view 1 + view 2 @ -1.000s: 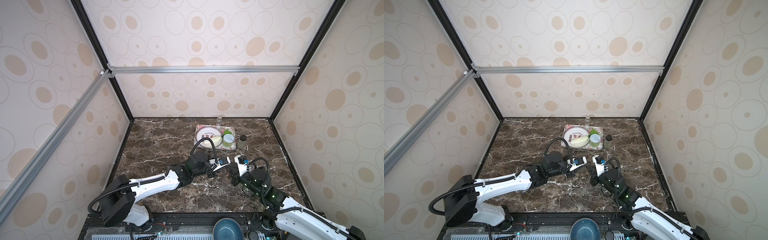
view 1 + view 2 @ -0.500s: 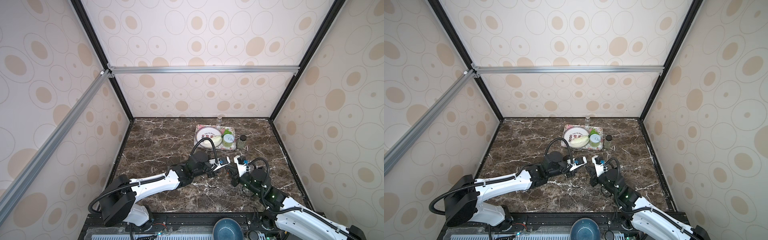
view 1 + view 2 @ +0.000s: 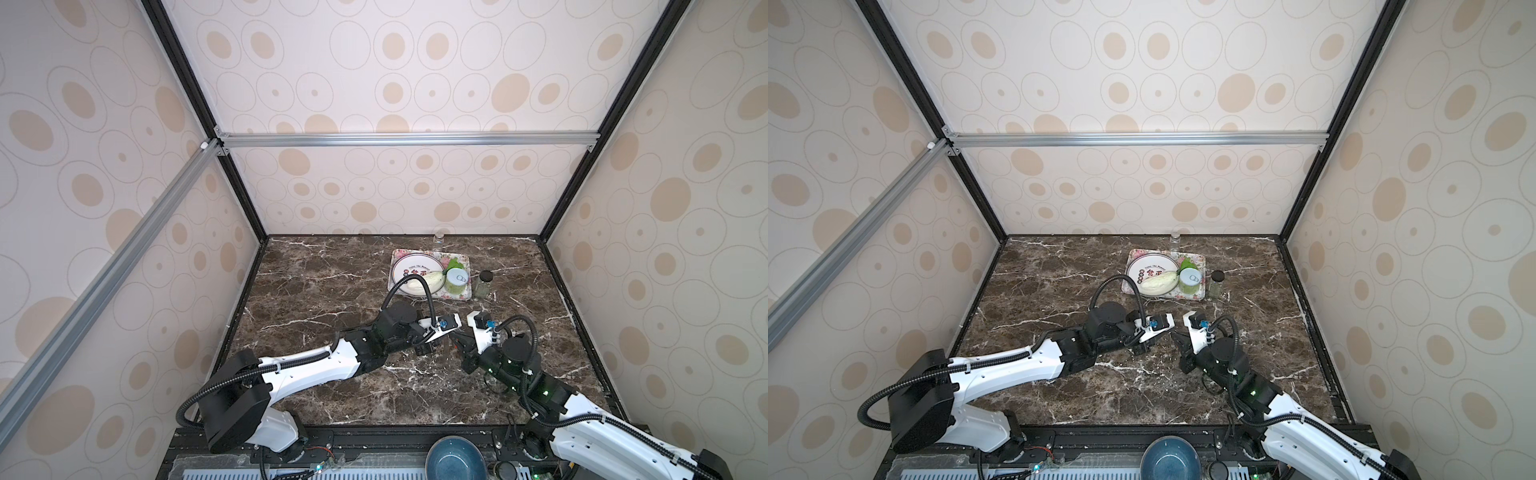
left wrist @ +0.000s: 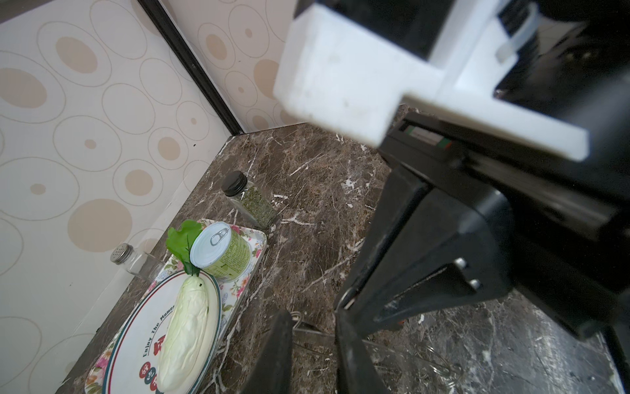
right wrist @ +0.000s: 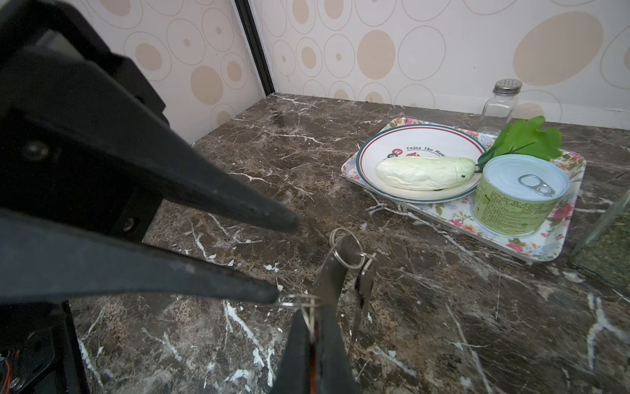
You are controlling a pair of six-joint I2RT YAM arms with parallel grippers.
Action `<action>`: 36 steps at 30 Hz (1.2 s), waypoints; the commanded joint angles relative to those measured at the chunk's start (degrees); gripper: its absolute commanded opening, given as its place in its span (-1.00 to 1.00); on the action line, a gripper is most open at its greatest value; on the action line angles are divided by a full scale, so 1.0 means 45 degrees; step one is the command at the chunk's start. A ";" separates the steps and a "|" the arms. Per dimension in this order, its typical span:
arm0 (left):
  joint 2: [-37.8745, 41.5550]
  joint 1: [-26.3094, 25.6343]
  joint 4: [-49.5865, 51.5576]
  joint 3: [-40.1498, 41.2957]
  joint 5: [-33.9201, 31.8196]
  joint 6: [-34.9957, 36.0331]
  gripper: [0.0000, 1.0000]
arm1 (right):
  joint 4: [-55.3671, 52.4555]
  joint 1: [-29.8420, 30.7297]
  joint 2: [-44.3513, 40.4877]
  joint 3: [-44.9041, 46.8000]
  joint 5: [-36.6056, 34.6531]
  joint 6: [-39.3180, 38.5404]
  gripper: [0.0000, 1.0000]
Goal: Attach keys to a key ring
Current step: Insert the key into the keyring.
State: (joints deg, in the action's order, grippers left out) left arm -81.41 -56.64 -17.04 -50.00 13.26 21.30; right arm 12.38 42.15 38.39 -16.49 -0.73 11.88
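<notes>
Right gripper (image 5: 312, 322) first: it's pinched tight on a thin silver wire key ring (image 5: 300, 301), and the wire loops disappear right between its black fingertips. The ring pokes out sideways from those tips, edge-on in the right wrist view, pointing at the left gripper (image 5: 283, 258).

Two flat silver metal keys (image 5: 332, 269) run on from the same spot. Their long axes are roughly in line with the right fingers, heading toward the floral tray (image 5: 559, 245). A second small wire loop (image 5: 348, 250) joins their heads at the far end. Can't tell if the right fingers also catch a key blade, since that part is hidden behind them.

The left gripper is partly open, with a clear gap between its two pointed fingers and nothing clamped as far as I can see. Its lower fingertip (image 5: 272, 294) sits right at the free edge of the key ring — touching or just shy, can't say. The whole bunch is held up well above the brown marble tabletop (image 5: 443, 324), on the near side of the tray, between the two arms.

My read: the left arm is the free one and the nearer one, so the next bit is on it — and it all turns on lining that fingertip up with the edge-on ring.
</notes>
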 commanded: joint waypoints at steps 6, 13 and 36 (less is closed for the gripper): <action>-0.0043 -0.0034 0.1221 -0.0775 0.0534 0.0520 -0.53 | 0.0434 0.0115 -0.0114 -0.0335 -0.0216 -0.0131 -1.00; -0.0580 -0.0037 0.1740 -0.1193 -0.0206 0.0603 -0.55 | 0.0437 0.0124 -0.0153 -0.0320 -0.0247 -0.0161 -1.00; -0.0861 -0.0041 0.1599 -0.1256 -0.0260 0.0734 -0.96 | 0.0436 0.0160 -0.0251 -0.0294 -0.0189 -0.0228 -1.00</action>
State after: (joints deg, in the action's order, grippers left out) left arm -84.66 -56.64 -10.55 -53.10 12.86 23.53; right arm 12.34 42.17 38.35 -16.49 -1.54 11.44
